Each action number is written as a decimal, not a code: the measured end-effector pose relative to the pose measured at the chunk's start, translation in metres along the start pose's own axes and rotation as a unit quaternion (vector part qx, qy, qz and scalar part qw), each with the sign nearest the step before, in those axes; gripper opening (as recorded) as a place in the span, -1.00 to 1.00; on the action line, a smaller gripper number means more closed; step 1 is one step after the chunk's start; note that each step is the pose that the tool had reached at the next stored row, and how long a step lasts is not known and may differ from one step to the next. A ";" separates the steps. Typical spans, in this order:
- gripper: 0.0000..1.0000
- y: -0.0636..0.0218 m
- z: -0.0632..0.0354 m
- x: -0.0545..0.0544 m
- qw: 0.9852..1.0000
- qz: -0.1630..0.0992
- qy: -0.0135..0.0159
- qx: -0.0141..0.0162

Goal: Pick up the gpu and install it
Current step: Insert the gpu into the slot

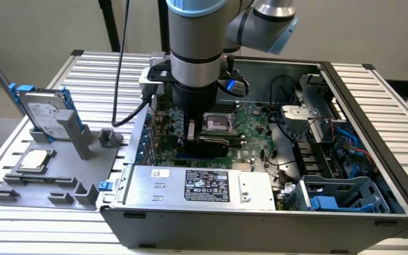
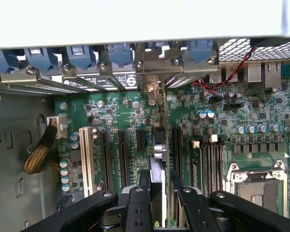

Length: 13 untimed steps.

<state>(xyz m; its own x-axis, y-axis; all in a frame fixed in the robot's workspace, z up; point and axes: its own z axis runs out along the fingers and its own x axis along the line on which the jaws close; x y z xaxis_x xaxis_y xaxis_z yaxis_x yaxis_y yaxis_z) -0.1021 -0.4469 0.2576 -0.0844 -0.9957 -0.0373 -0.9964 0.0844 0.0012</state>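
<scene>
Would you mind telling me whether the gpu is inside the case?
Inside: the gripper holds the gpu on edge at the motherboard slots; seating unclear.

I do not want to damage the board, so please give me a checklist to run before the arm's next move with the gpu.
1. Grip: gripper closed on the gpu, a finger on each side: ok.
2. Card upright, edge-on to the motherboard: ok.
3. The bracket at the case wall: ok.
4. Card edge seated in its slot: cannot tell.
5. The braided cable apart from the card: ok.
</scene>
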 end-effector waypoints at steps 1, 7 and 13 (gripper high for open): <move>-0.47 0.0000 0.0000 0.000 1.000 0.000 0.000 0.000; -0.47 0.0001 -0.0008 0.000 1.000 -0.003 0.000 0.000; -0.47 0.0001 -0.0016 0.000 1.000 -0.005 0.000 0.000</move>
<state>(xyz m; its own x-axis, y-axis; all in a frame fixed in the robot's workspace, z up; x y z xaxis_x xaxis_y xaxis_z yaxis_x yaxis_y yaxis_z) -0.1022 -0.4466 0.2592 -0.0753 -0.9965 -0.0375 -0.9972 0.0753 0.0011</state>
